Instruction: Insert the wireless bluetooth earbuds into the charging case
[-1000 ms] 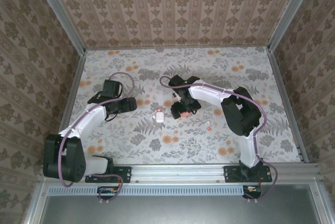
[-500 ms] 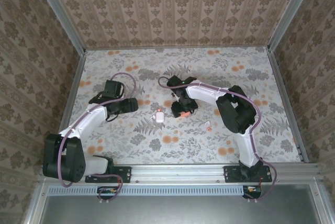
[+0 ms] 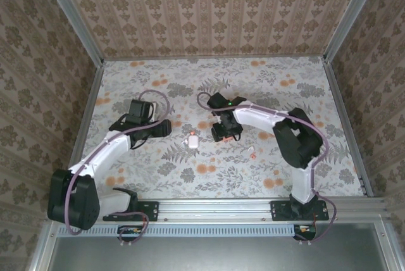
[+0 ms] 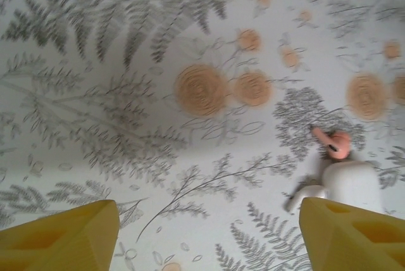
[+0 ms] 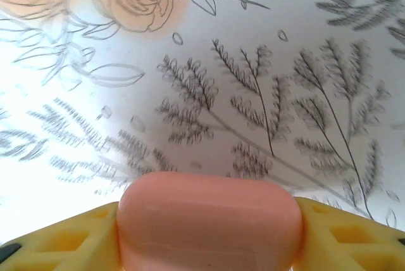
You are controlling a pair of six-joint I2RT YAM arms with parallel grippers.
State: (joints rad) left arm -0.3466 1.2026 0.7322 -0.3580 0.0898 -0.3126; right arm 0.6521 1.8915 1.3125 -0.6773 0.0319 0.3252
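- Top external view: the left gripper (image 3: 161,126) hangs low over the flowered table (image 3: 285,87), left of centre. Its tip points toward the charging case (image 3: 192,142), near it but apart from it.
- The case is a small glossy white pebble lying on the table between the two grippers.
- The right gripper (image 3: 226,134) sits just right of the case, pointing down at the table, with an orange-pink patch showing at its tip.
- Two earbuds (image 3: 252,154), one white and one orange-pink, lie close together on the table. They are to the right of the right gripper and nearer the arm bases, well apart from the case.
- Left wrist view: the left gripper's (image 4: 207,223) yellow fingers (image 4: 60,236) stand wide apart with bare tablecloth between them, gripping nothing.
- The white case (image 4: 354,182) lies just beyond the right-hand finger, partly hidden behind it.
- Another earbud (image 4: 333,142) lies on the table touching or just beside the case's far edge, orange tip up.
- A smaller white piece (image 4: 307,195) sits against the case's left side; whether it is the lid or a bud I cannot tell.
- Right wrist view: the right gripper (image 5: 209,249) is clamped on a rounded orange-pink lump (image 5: 209,211), which fills the gap and touches both yellow fingers (image 5: 63,239). The printed ferns and roses of the tablecloth lie close beyond it.
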